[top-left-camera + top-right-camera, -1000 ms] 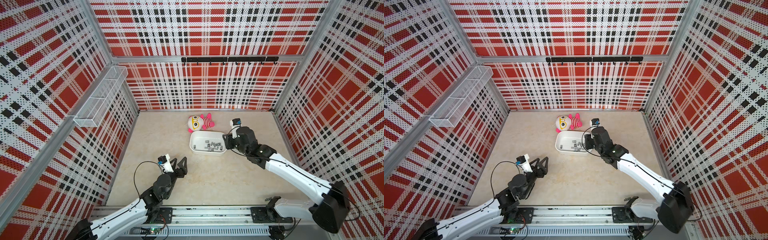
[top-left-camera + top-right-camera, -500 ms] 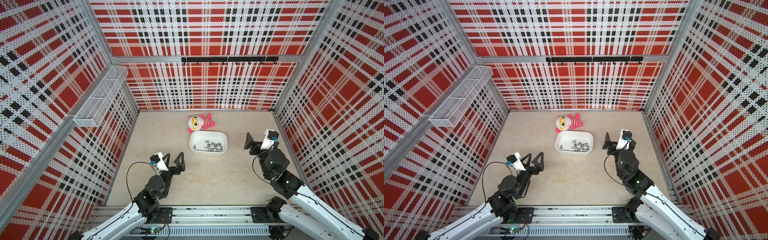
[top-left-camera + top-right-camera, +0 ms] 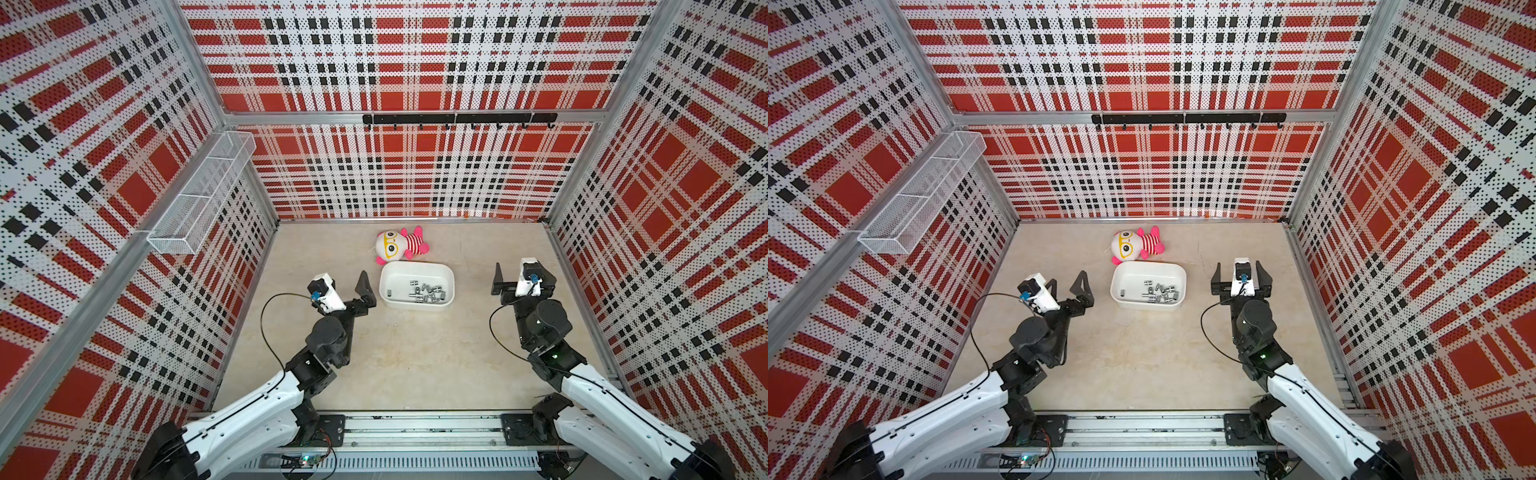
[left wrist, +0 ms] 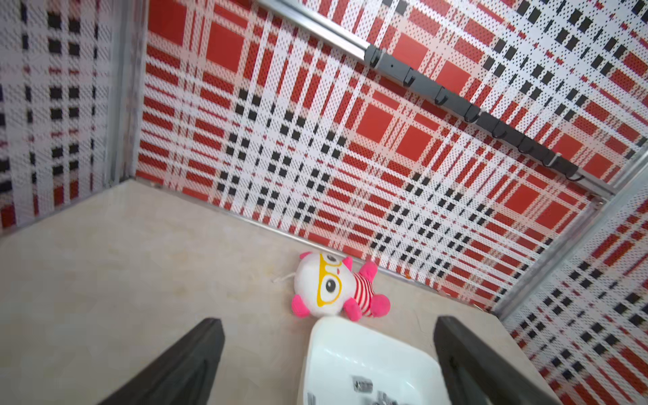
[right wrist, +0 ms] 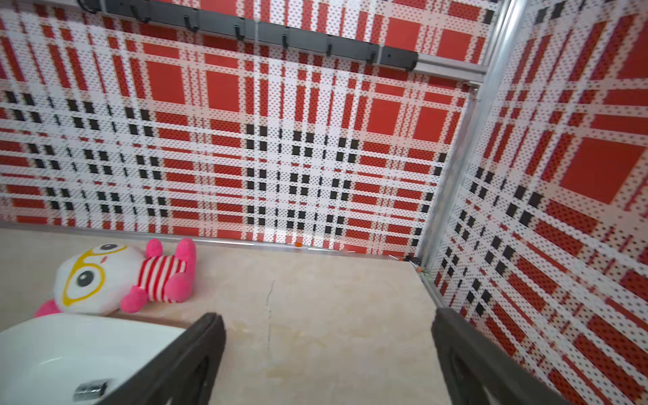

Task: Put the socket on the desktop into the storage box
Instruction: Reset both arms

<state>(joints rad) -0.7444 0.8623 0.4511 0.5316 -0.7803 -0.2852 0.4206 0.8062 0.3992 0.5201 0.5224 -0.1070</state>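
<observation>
Right tool [image 5: 328, 319] back from storage box [image 3: 415, 304], silvery sockets [image 3: 428, 291]; agape, empty, like left tool [image 3: 1067, 281].

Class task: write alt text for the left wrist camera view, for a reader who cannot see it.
A white storage box holding a few metal sockets rests on a beige desktop, seen through the open left gripper. Beside the box lies a pink-and-white plush doll with yellow glasses, in front of a red plaid wall with a black hook rail.

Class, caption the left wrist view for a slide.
Past the open jaws: plush doll beside white storage box holding metal sockets.
</observation>
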